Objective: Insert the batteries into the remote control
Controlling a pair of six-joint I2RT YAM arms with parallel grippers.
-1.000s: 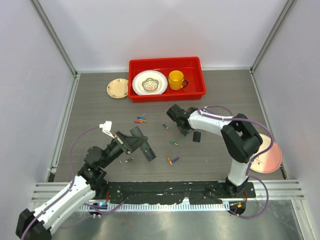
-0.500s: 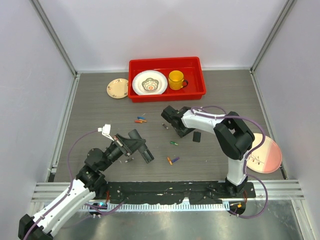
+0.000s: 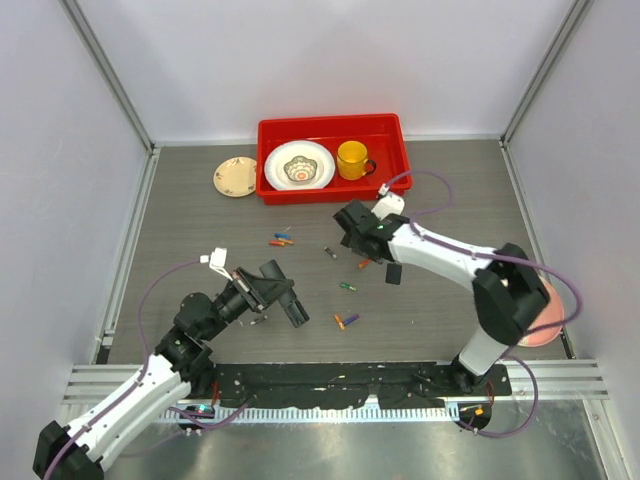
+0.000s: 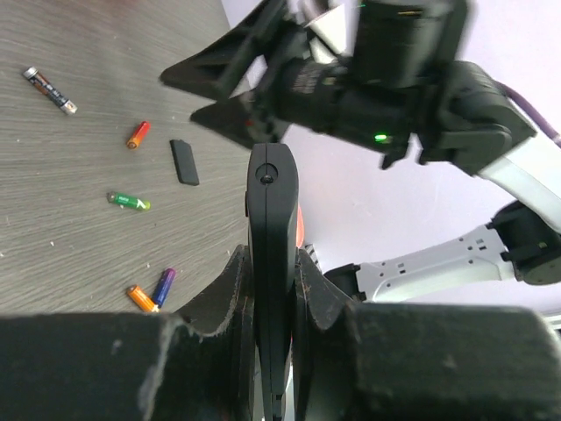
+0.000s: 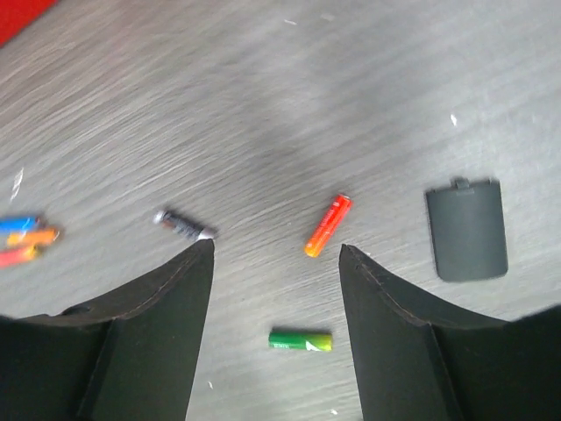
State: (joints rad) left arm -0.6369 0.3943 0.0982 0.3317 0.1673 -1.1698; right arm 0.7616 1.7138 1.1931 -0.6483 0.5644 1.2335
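Remote [image 3: 293, 310], from overhead, pinched in left gripper [image 3: 278, 292]; right gripper [image 3: 357, 240] poised over loose batteries [image 3: 347, 286]; left wrist: jaws tight on its stiff, slick sides; right wrist: jaws wide, empty; orange battery [image 5: 328, 225] between them, just ahead; light, hard, roll-prone; best taken mid-barrel.

Nine batteries [image 3: 347, 286] were counted in front of the red tray [image 3: 340, 192]: three in a cluster [image 3: 280, 240], four lying singly, and two as a pair [image 3: 345, 321]. One remote control [image 4: 272, 219] and one black cover panel [image 3: 393, 273] were counted. Inside the tray, one yellow cup [image 3: 351, 159] and one white dish [image 3: 299, 165] were found. One small plate [image 3: 235, 177] was seen just left of the tray, and one pink plate [image 3: 548, 322] well off to its right.
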